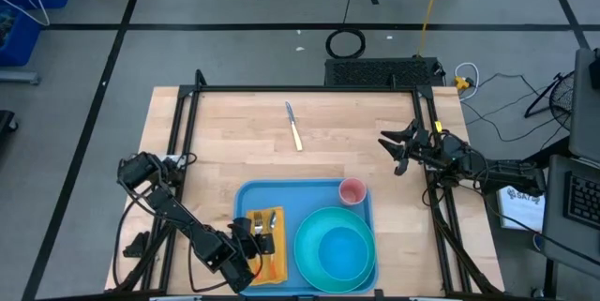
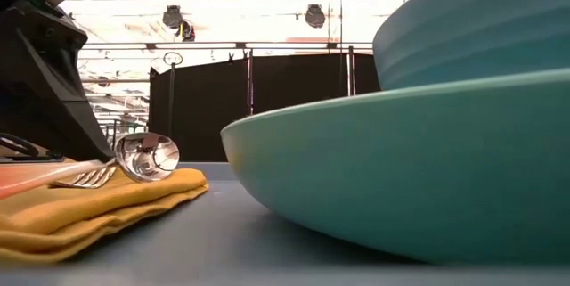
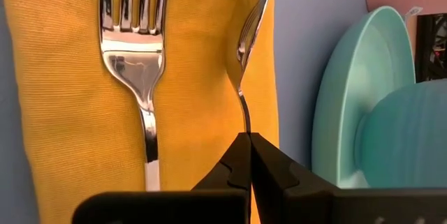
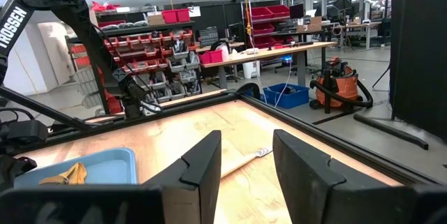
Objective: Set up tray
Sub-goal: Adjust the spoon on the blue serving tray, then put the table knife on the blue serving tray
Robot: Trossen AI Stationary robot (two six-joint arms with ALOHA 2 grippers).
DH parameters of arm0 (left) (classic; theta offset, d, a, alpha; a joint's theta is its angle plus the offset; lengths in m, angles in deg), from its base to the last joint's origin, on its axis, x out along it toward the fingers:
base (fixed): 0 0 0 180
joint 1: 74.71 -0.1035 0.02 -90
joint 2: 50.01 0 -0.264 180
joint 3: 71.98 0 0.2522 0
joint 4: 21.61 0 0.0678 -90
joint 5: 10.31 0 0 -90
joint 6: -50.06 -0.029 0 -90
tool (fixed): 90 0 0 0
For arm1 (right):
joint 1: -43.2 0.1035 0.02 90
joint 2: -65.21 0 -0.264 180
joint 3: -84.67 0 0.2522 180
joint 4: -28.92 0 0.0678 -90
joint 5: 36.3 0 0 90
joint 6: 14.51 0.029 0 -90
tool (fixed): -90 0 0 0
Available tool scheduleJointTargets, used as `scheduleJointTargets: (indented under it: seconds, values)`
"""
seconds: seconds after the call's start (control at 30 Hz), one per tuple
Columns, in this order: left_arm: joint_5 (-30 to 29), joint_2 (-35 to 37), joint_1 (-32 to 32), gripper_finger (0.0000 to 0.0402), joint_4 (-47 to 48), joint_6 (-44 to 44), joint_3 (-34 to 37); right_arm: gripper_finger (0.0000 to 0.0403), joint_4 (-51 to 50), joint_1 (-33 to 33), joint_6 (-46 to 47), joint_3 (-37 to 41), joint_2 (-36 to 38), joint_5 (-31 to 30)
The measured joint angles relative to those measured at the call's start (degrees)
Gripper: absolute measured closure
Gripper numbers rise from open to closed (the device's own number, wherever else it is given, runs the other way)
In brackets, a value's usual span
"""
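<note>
The light-blue tray point(image 1: 281, 193) lies at the table's near edge. On its left part a folded yellow napkin point(image 3: 195, 77) carries a fork point(image 3: 136, 56), tines toward the far edge. Beside the fork is a spoon point(image 3: 248, 35), turned on its edge, with my left gripper point(image 3: 248, 155) shut on it. In the low view the spoon's bowl point(image 2: 147, 157) shows just over the napkin point(image 2: 89, 206). My right gripper point(image 1: 398, 146) waits open at the table's right edge, holding nothing. My left gripper pinches the spoon's thin handle point(image 3: 244, 123) between its two fingertips, a short way behind the bowl. The fingers slant down from the table's near left and lie along the spoon. The spoon stands on edge over the napkin; whether its bowl touches the cloth I cannot tell.
A teal plate point(image 1: 336, 249) with a teal bowl point(image 3: 405, 140) on it fills the tray's right part, and a pink cup point(image 1: 352, 191) stands at the tray's far right corner. A knife point(image 1: 294, 125) lies on the bare wood farther back.
</note>
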Motion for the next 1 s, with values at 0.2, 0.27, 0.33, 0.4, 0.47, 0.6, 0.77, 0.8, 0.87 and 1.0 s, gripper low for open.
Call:
scheduleJointTargets:
  seconds: [0.2, 0.27, 0.33, 0.4, 0.47, 0.6, 0.77, 0.8, 0.87, 1.0]
  values:
    - [3.0, 0.0, 0.0, 0.039, -0.9, -0.7, 0.0, 0.028, 0.0, 0.0, 0.0, 0.0, 0.0, 0.0]
    - [4.0, 0.1, 0.0, 0.0383, -1.2, -0.8, 0.0, 0.028, 0.0, 0.0, 0.0, 0.0, 0.0, 0.0]
    - [4.1, 0.1, 0.0, 0.0377, -1.2, -0.8, 0.0, 0.028, 0.0, 0.0, 0.0, 0.0, 0.0, 0.0]
    - [4.3, 0.1, 0.0, 0.0372, -1.1, -0.8, 0.0, 0.028, 0.0, 0.0, 0.0, 0.0, 0.0, 0.0]
    - [4.5, 0.1, 0.0, 0.0365, -1.0, -0.8, 0.0, 0.028, 0.0, 0.0, 0.0, 0.0, 0.0, 0.0]
    - [4.7, 0.1, -0.2, 0.0346, -0.6, -0.8, 0.0, 0.028, 0.0, 0.0, 0.0, 0.0, 0.0, 0.0]
    - [3.5, 0.2, -0.1, 0.0312, -0.6, -1.9, 0.0, 0.028, 0.0, 0.0, 0.0, 0.0, 0.0, 0.0]
    - [2.9, 0.4, -0.1, 0.0306, -1.0, -2.7, 0.1, 0.028, 0.0, 0.0, 0.0, 0.0, 0.0, 0.0]
    - [1.5, 0.9, -0.1, 0.0295, -2.9, -5.1, 0.1, 0.028, 0.0, 0.0, 0.0, 0.0, 0.0, 0.0]
    - [-1.8, 3.5, -0.6, 0.028, -5.3, -11.9, 0.1, 0.028, 0.0, 0.0, 0.0, 0.0, 0.0, 0.0]
